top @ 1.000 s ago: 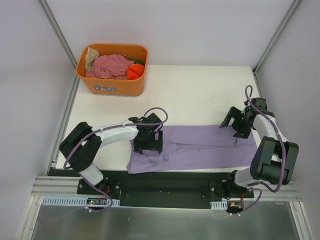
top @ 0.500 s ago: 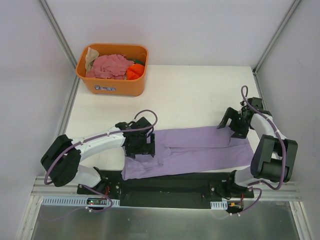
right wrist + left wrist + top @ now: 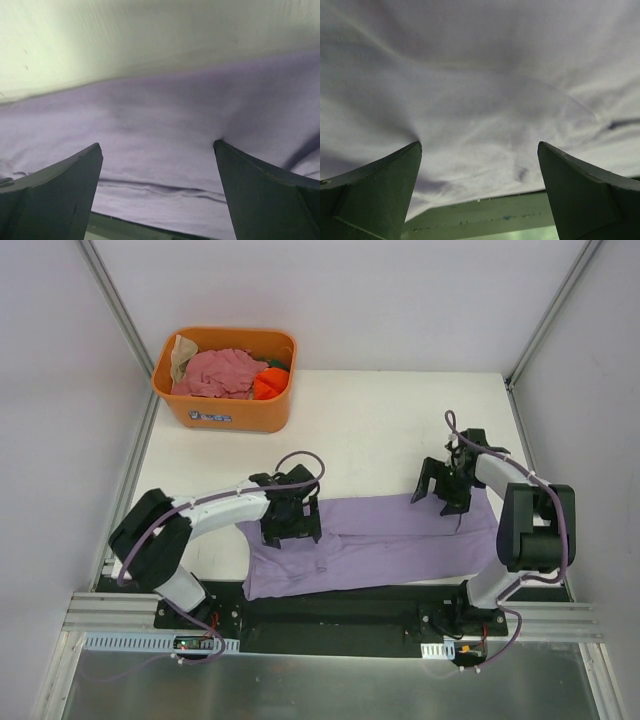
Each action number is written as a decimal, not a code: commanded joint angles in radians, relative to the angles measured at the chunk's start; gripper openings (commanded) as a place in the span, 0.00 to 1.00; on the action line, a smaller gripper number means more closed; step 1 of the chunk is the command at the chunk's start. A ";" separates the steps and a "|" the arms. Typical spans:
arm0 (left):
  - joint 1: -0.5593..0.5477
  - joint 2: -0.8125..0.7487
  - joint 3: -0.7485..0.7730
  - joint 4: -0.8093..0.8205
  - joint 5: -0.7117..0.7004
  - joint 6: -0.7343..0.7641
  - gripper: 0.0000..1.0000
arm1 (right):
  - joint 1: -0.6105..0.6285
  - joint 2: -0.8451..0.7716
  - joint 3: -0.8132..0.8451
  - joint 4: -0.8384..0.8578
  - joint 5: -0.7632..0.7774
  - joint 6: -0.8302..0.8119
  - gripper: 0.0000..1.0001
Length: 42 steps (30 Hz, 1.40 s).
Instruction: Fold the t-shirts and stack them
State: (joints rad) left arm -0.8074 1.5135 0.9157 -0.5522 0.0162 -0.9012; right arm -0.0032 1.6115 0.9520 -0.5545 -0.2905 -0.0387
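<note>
The large lavender t-shirt point(image 3: 390, 540) lies spread in a long band along the table's near edge. It fills the left wrist view point(image 3: 485, 85) and shows in the right wrist view point(image 3: 165, 130). My left gripper point(image 3: 290, 527) is open over the shirt's left part, its fingertips point(image 3: 415, 150) touching the cloth. My right gripper point(image 3: 443, 492) is open at the shirt's far right edge, its fingertips point(image 3: 220, 147) pressing into the cloth. A dusty pink shirt point(image 3: 215, 372), an orange one point(image 3: 268, 386) and a beige one point(image 3: 182, 352) lie crumpled in the tub.
The orange plastic tub point(image 3: 225, 416) stands at the table's back left corner. White table point(image 3: 390, 430) lies beyond the shirt. A metal frame post point(image 3: 120, 490) runs along the left side. The black arm mounting bar point(image 3: 340, 610) runs just below the shirt's near edge.
My right gripper has moved left along the shirt's far edge, and the shirt's right end has drawn in with it. My left gripper shifted slightly; the shirt's left corner slid toward the near edge.
</note>
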 commanded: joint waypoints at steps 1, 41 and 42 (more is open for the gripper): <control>0.068 0.130 0.081 0.023 0.007 0.013 0.99 | -0.035 0.077 0.065 -0.012 0.048 0.029 0.96; 0.145 1.049 1.396 0.247 0.432 0.206 0.99 | -0.055 -0.163 -0.226 -0.071 0.051 0.198 0.96; 0.149 1.077 1.422 0.248 0.409 0.211 0.99 | -0.035 -0.168 -0.228 -0.076 0.031 0.207 0.96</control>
State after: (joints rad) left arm -0.6697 2.4832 2.2143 -0.3107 0.4477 -0.6586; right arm -0.1028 1.4269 0.7589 -0.6186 -0.1898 0.1261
